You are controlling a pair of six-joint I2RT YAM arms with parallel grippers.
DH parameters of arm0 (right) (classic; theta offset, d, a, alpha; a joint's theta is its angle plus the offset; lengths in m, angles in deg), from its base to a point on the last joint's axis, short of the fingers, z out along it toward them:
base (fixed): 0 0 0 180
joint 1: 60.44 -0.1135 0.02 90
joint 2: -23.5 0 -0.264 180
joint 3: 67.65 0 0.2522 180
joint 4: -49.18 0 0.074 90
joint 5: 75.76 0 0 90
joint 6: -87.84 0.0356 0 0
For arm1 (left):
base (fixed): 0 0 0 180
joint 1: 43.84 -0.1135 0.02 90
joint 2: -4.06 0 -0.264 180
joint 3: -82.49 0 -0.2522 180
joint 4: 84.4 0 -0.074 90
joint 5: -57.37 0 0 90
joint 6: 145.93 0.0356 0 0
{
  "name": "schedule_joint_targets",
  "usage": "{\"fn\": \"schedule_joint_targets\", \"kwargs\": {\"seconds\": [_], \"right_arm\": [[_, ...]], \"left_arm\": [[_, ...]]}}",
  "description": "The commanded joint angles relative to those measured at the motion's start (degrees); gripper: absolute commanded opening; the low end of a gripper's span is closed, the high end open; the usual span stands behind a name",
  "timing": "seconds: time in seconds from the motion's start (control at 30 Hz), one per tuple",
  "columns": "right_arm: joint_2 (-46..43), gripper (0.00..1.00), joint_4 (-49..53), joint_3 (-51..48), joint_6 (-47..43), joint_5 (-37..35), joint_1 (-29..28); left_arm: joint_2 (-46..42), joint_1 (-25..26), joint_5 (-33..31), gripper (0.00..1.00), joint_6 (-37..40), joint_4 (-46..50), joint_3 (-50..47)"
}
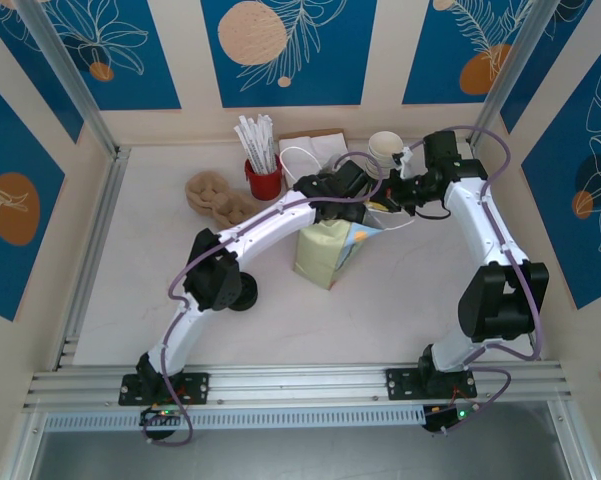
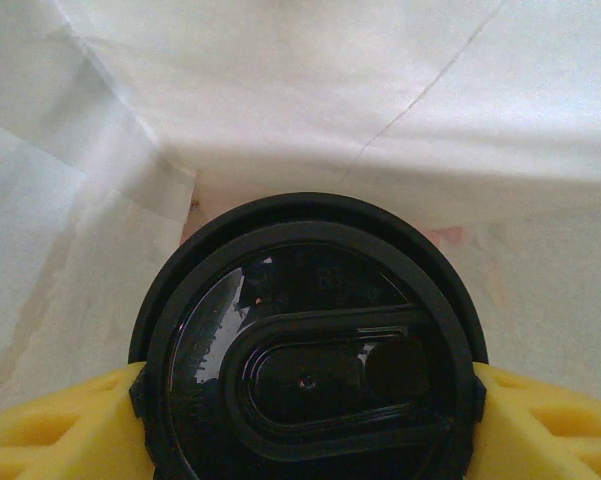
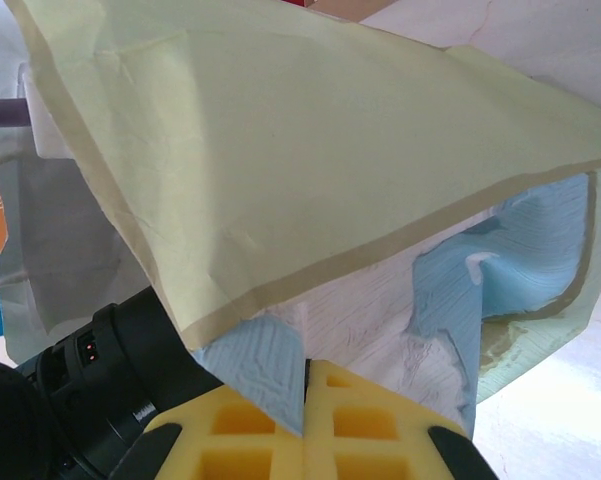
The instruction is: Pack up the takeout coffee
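Note:
The takeout coffee point(image 2: 305, 350) shows its round black lid from above, held at its sides between my left gripper's point(image 2: 305, 405) yellow fingers point(image 2: 60, 430). White paper walls surround the cup on the far side. In the top view my left gripper point(image 1: 345, 185) reaches over the mouth of a pale yellow-green paper bag point(image 1: 325, 250) in the middle of the table. My right gripper point(image 1: 388, 195) is shut on that bag's rim. Up close, its yellow pads point(image 3: 250, 440) pinch the blue-printed edge of the bag point(image 3: 280, 150), holding the mouth open.
A red cup of white straws point(image 1: 263, 180) and a brown lumpy item point(image 1: 218, 197) sit at the back left. A brown tray of white napkins and stacked cream cups point(image 1: 385, 148) stand behind the grippers. A low black stack point(image 1: 243, 292) lies by the left arm's elbow.

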Motion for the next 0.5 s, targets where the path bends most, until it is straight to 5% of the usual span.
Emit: {"fn": "schedule_joint_targets", "kwargs": {"seconds": [0.0,0.47], "right_arm": [[-3.5,0.00,1.5,0.2,0.8,6.5,-0.3],[-3.2,0.00,2.1,1.9,1.4,6.3,0.2]], "left_arm": [[6.0,1.1,1.1,0.70,0.2,3.2,-2.8],[8.0,1.6,2.3,0.70,0.5,2.1,-4.2]]}}
